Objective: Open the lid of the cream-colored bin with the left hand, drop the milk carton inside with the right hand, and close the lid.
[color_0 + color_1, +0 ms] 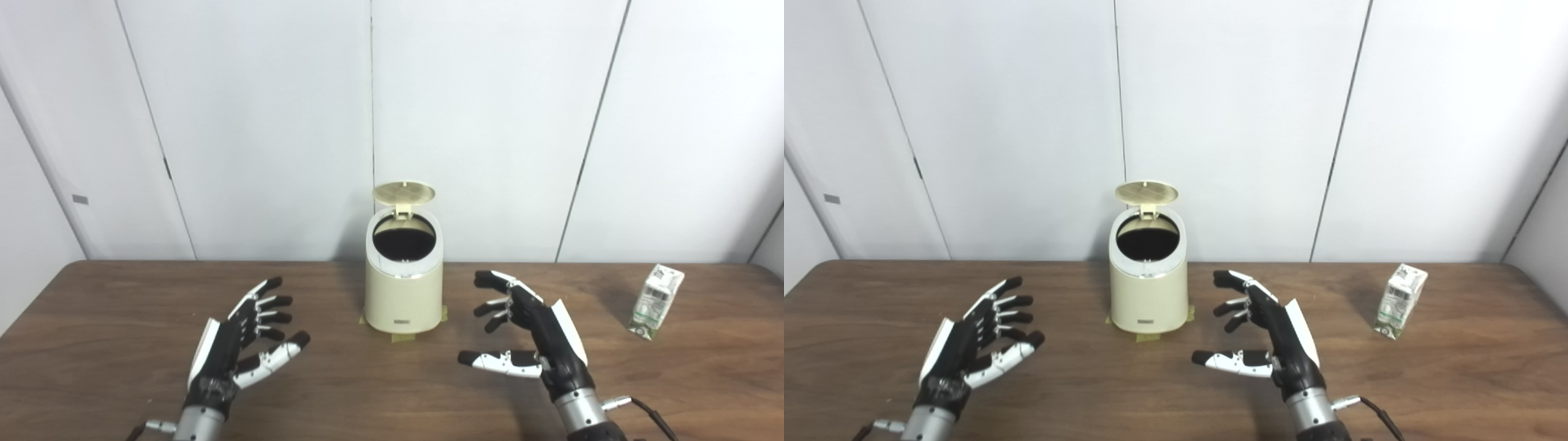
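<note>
A dark wood-grain table (110, 343) fills the foreground. Behind it stand white wall panels (490, 122) with thin dark seams. Yellowish tape strips (401, 335) lie stuck on the tabletop.

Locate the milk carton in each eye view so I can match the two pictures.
Left eye view: the milk carton stands near the right edge, on the table, right of the right hand.
Right eye view: the same carton sits a little further in from the right edge.
Shared landmark: the cream-colored bin with its lid up, at the table's back middle.
</note>
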Action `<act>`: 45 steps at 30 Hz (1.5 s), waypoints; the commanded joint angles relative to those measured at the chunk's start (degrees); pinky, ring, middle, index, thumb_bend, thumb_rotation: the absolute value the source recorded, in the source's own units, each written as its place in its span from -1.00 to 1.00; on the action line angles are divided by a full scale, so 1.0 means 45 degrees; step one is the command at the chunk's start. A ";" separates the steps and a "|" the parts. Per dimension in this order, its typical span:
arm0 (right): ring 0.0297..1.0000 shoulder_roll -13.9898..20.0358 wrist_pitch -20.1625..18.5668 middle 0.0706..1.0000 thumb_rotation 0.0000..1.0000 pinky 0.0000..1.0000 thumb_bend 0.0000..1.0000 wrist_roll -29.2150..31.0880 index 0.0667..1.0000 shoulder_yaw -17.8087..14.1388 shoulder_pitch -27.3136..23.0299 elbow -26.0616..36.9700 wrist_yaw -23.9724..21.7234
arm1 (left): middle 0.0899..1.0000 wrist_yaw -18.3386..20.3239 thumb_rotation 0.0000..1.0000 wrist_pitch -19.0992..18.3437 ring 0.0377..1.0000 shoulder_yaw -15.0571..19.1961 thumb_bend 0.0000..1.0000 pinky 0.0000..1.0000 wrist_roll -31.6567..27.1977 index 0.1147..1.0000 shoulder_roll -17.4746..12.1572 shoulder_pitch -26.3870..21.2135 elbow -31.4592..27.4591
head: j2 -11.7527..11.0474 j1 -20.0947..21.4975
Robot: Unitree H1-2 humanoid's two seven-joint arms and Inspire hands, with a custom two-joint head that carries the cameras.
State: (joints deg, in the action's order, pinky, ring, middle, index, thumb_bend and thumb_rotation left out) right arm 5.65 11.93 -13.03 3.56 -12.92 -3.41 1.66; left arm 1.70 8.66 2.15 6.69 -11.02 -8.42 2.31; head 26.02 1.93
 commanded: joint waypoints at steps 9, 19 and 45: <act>0.15 0.0533 -0.0189 0.52 -0.53 -0.12 0.52 -0.0909 0.58 -0.0997 -0.1131 0.0235 0.0996 | 0.55 -0.0108 -0.43 0.1498 0.46 0.0461 0.34 0.35 -0.0526 0.74 -0.0201 -0.0207 0.0398 | -0.0147 0.2051; 0.41 0.1344 -0.1367 0.59 -0.59 0.12 0.53 -0.1671 0.59 -0.1531 -0.2007 0.0024 0.1411 | 0.57 -0.0080 -0.53 0.1553 0.50 0.0635 0.24 0.39 -0.0563 0.76 -0.0683 -0.0297 0.0794 | -0.0529 0.3916; 0.52 0.5599 -0.4590 0.61 -0.43 0.33 0.75 -0.1561 0.61 -0.3248 -0.3552 -0.1182 0.0788 | 0.59 0.0363 -0.66 0.1161 0.55 0.0757 0.14 0.44 -0.0908 0.73 -0.1091 -0.0353 0.0657 | -0.0534 0.5180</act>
State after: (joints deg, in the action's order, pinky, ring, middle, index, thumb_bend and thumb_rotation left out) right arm 28.67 -7.47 -20.44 -10.13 -25.87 -9.81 5.36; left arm 3.14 12.46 5.38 2.98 -14.97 -8.04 6.84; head 23.55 25.22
